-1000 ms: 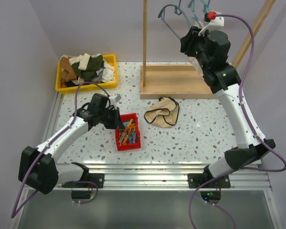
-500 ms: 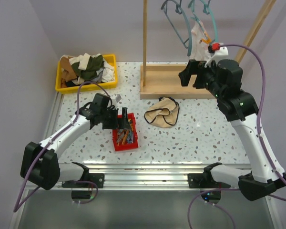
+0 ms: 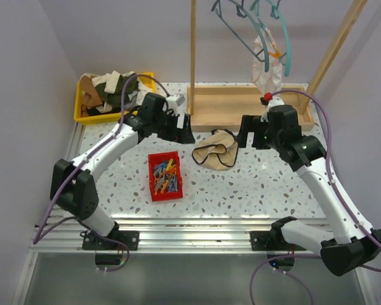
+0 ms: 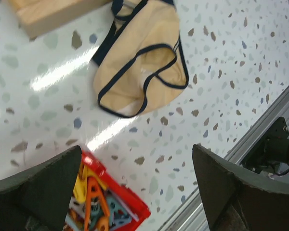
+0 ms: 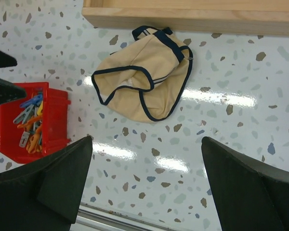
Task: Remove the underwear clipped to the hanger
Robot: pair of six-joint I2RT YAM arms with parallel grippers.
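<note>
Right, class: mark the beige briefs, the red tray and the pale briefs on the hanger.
beige briefs (image 5: pixel 151 60), right wrist view, upper fabric panel.
red tray (image 3: pixel 166 154), top view, far rim.
pale briefs (image 3: pixel 265 75), top view, hanging fabric.

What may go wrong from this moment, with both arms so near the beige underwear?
The open left gripper and open right gripper flank the beige brief; reaching together, they might collide. The pale brief hangs clipped on the teal hanger; a hard pull could swing or unhook the hanger.

Beige briefs (image 3: pixel 216 154) flat (pale pair (image 3: pixel 267 67) aloft)
</note>
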